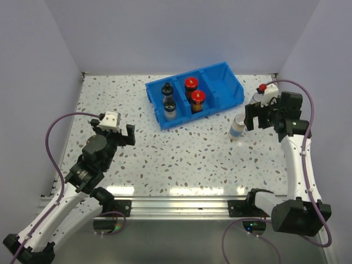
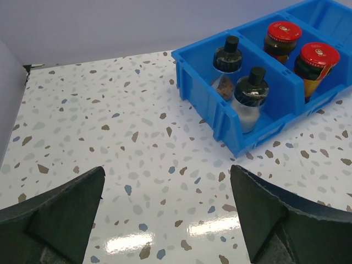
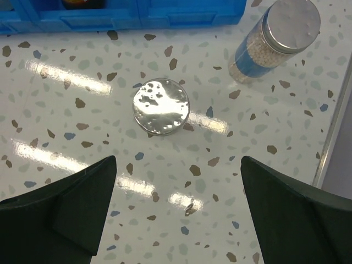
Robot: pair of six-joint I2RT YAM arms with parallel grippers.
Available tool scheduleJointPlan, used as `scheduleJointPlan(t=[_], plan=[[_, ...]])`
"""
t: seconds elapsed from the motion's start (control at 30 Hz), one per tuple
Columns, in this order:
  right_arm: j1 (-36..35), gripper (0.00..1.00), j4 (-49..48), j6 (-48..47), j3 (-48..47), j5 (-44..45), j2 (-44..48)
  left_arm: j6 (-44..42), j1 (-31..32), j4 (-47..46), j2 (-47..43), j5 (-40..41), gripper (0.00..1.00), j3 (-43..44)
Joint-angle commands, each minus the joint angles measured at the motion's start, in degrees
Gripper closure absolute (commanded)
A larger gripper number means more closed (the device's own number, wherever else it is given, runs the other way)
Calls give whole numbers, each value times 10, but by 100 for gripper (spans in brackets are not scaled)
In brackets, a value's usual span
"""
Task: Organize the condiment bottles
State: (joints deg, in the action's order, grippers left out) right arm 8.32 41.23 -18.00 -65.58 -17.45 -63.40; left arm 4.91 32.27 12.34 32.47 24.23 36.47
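Two black-capped jars (image 1: 166,88) (image 1: 170,104) stand in the left compartment of the blue bin (image 1: 223,85), and two red-capped jars (image 1: 191,83) (image 1: 198,97) in the middle one. They also show in the left wrist view as black caps (image 2: 227,54) (image 2: 252,88) and red caps (image 2: 282,34) (image 2: 318,55). A silver-capped jar (image 1: 237,127) stands on the table right of the bin, seen from above in the right wrist view (image 3: 161,106). A second silver-capped jar (image 3: 278,36) stands farther back. My right gripper (image 1: 257,116) (image 3: 179,203) is open and empty beside them. My left gripper (image 1: 115,131) (image 2: 168,209) is open and empty, well left of the bin.
The bin's right compartment holds nothing. The bin's front wall shows in the left wrist view (image 2: 203,93) and along the top of the right wrist view (image 3: 165,14). Walls close the table at the back and both sides, and the right wall is near the silver-capped jars.
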Motion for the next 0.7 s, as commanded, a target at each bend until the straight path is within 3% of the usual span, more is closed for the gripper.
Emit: scheduleJointPlan(t=[0.0, 0.2, 0.67], plan=[[3, 1, -7, 9, -12, -16, -17, 3, -3, -6, 0, -4, 0, -4], [2, 1, -5, 22, -2, -71, -68, 2, -2, -6, -1, -8, 0, -3], [-35, 5, -53, 20, -21, -37, -195, 2, -2, -6, 5, -10, 0, -3]])
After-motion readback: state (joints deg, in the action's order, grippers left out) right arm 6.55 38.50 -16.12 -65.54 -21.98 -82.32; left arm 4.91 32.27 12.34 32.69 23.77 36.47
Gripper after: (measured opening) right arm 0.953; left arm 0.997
